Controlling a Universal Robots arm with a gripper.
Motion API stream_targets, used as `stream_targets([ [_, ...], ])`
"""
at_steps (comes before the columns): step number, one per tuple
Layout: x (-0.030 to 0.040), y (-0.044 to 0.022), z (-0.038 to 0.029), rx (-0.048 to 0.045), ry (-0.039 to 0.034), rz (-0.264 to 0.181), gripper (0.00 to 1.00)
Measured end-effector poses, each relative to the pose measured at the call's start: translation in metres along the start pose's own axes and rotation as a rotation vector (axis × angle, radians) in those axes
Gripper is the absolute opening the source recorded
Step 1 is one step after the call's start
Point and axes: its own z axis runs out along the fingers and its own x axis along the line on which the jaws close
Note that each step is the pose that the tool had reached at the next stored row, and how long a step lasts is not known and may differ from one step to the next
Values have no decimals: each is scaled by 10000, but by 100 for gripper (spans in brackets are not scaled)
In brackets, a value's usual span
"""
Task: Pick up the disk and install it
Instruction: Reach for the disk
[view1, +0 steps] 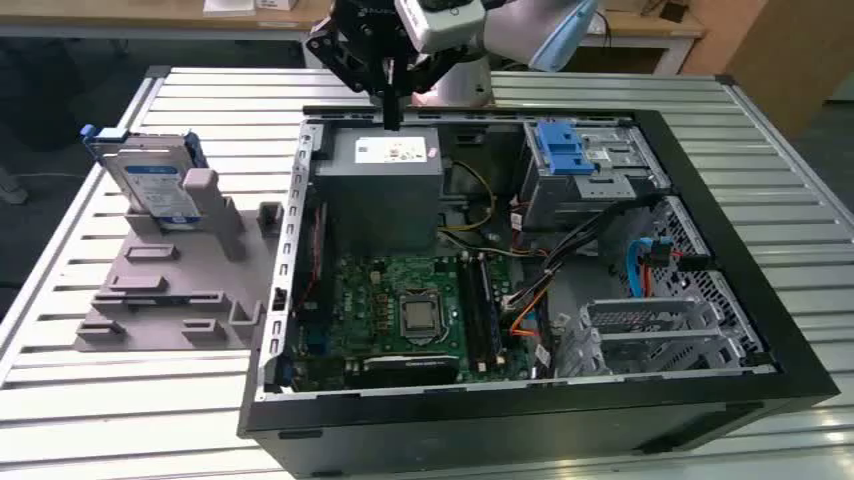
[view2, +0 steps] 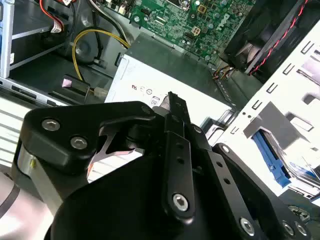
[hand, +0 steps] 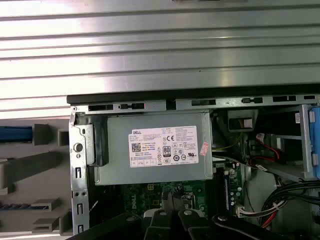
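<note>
Bench (view1: 107, 400) of metal slats carries an open computer case (view1: 534, 410), lying on its side.

Nearest in the exterior view, inside the case: green motherboard (view1: 400, 310).

At the exterior view's left of the case, just beside it, sits a grey fixture (view1: 160, 290). At the fixture's far end I see the disk (view1: 154, 180) standing upright on edge between the posts, blue frame around it, label facing out. Nothing grips it.

Farther back in the case: grey power supply (view1: 380, 185) with its white label up, also seen in the first wrist view (hand: 152, 150).

The jaws hang over the far edge of the power supply, pointing straight down. I read them as together, with nothing between them. They are well apart from the disk.

Far corner of the case, exterior view's right: drive cage with a blue latch (view1: 561, 150).

Behind it, the arm (view1: 534, 30).
</note>
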Motion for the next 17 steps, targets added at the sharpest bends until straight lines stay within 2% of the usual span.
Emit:
stream_targets([
  [12,2,0,0,1,0,1,11],
  [17,46,-3,-1,0,0,0,11],
])
